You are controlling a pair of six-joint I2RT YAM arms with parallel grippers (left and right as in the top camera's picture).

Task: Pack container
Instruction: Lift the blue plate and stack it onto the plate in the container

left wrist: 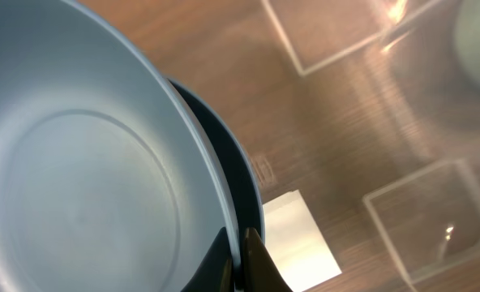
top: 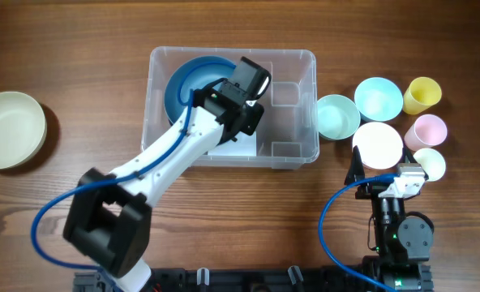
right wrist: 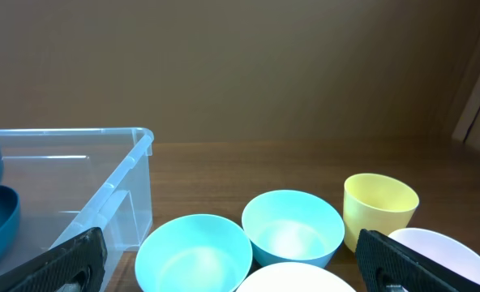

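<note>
At the bottom right of the overhead frame sits the right arm (top: 394, 231). The right jaws are spread wide and hold nothing; in the right wrist view one finger (right wrist: 70, 264) shows at each lower corner with bowls between them. Just beyond them is a white bowl (top: 378, 144), with a small cream cup (top: 429, 162) to its right. Farther up are a pink cup (top: 426, 130) and a mint bowl (top: 337, 116), then a sky-blue bowl (top: 378, 97) and a yellow cup (top: 423, 95) at the upper right.

From the bottom left, the left arm (top: 167, 154) reaches diagonally up into the container (top: 293, 61). The container stands on the tabletop (top: 62, 49) at the upper centre of the frame, just left of the mint bowl. The left jaws are pinched narrow on the rim of a grey-blue bowl (left wrist: 86, 178). That bowl is tilted in the left half of the container, over a dark blue bowl (left wrist: 244, 195). A white label (left wrist: 301, 243) lies on the container's base beside them.

At the far left edge, well apart from everything else, rests a cream bowl (top: 9, 130).
</note>
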